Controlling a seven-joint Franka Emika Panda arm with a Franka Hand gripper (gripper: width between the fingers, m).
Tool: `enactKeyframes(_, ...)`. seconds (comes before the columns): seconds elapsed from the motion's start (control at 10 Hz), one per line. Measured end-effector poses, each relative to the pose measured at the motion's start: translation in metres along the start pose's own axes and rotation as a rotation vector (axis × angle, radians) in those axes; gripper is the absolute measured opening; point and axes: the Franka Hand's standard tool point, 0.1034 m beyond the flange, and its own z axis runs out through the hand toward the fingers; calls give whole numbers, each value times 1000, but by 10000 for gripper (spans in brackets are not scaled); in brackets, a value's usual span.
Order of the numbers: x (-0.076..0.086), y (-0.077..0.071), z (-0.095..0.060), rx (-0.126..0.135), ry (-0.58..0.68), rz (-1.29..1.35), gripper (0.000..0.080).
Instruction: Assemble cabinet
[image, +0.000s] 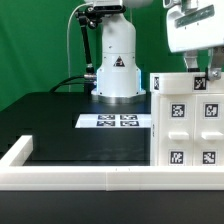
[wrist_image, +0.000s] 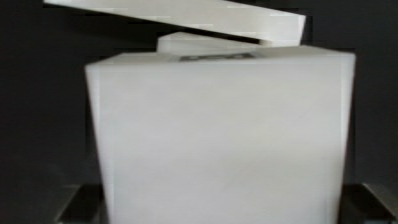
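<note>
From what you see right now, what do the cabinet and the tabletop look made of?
The cabinet looks like white moulded plastic, smooth and matte, with even colour and rounded raised panels carrying printed square tags. The tabletop looks like a dark matte sheet or cloth; which one I cannot tell.

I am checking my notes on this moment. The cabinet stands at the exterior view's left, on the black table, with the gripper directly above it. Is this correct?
One thing is wrong: the side. In the exterior view the cabinet stands at that view's right, not its left. The rest holds: it is on the black table, and the gripper is directly above it.
</note>
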Motion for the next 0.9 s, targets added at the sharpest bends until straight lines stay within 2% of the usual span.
enactKeyframes(0.4,-2,-1,0,2,-26,256,563)
enactKeyframes(0.6,-1,-1,0,0,-59,514,563)
enactKeyframes(0.9,-1,-4,0,6,-112,626,563)
